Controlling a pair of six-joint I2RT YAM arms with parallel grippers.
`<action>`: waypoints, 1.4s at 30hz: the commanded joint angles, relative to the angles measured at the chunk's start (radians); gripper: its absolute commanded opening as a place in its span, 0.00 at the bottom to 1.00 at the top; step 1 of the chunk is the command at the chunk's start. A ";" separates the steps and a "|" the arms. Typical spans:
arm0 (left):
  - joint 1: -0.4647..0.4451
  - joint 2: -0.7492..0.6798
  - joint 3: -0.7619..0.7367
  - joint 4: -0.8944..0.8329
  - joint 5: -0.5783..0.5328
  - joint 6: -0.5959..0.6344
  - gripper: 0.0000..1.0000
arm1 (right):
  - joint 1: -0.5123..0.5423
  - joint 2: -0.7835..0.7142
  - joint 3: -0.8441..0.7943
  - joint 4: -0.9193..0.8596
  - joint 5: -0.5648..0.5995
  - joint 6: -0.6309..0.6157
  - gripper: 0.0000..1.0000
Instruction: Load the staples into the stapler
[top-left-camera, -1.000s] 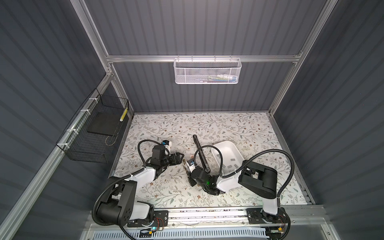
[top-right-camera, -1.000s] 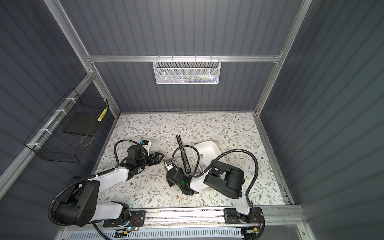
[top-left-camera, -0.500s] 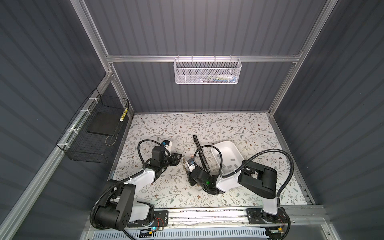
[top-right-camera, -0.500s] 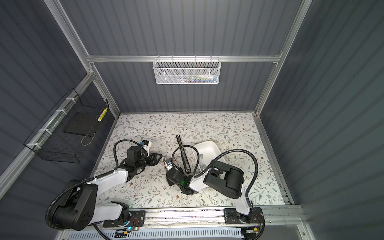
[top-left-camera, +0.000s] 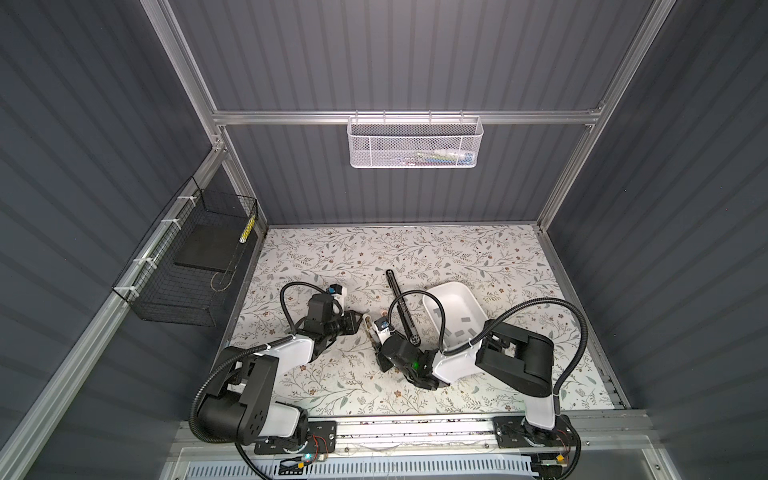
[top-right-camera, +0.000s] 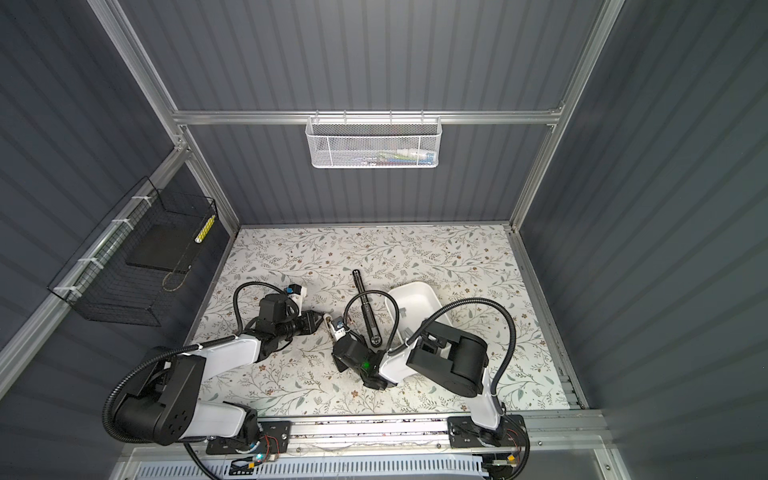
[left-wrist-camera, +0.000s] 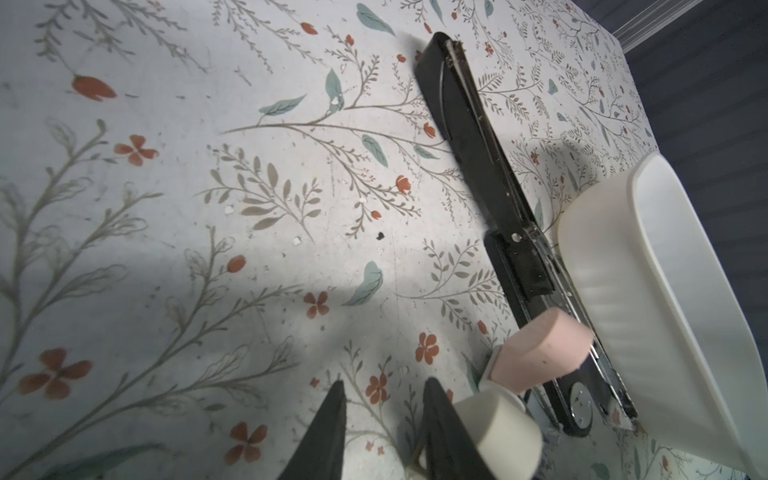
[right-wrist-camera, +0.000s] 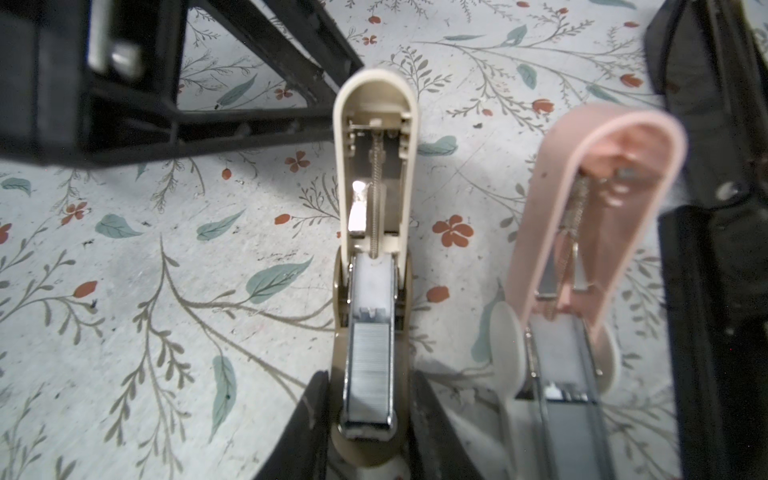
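Observation:
A beige stapler (right-wrist-camera: 345, 137) lies open on the floral mat, its lid folded back. A grey strip of staples (right-wrist-camera: 370, 345) sits in its channel. My right gripper (right-wrist-camera: 370, 376) is shut on the stapler's base, one finger on each side; in a top view the right gripper (top-left-camera: 376, 338) is at centre. More staples (top-left-camera: 459, 332) lie in the white tray (top-left-camera: 457, 289). My left gripper (left-wrist-camera: 384, 386) stands just beside the beige lid's tip (left-wrist-camera: 494, 428), its jaws a little apart with only mat between them. In a top view the left gripper (top-left-camera: 356, 326) points at the stapler (top-left-camera: 369, 328).
A pink stapler (right-wrist-camera: 540, 208) lies open right next to the beige one. A long black stapler (top-left-camera: 401, 305) lies open between it and the tray. A white mesh basket (top-left-camera: 413, 143) hangs on the back wall and a black wire basket (top-left-camera: 187, 270) on the left wall.
My left gripper's jaws have come in from wide to a narrow gap, close to the beige lid's tip. The right gripper and the stapler have not moved.

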 joint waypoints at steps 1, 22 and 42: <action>-0.030 -0.009 0.005 0.044 0.046 0.036 0.33 | -0.005 0.040 0.005 -0.051 -0.019 0.012 0.19; -0.099 -0.118 -0.145 0.240 -0.015 0.084 0.36 | -0.009 0.015 -0.003 -0.055 -0.003 0.025 0.29; -0.100 -0.152 -0.167 0.241 -0.061 0.081 0.36 | 0.001 -0.281 -0.093 -0.120 -0.041 0.022 0.54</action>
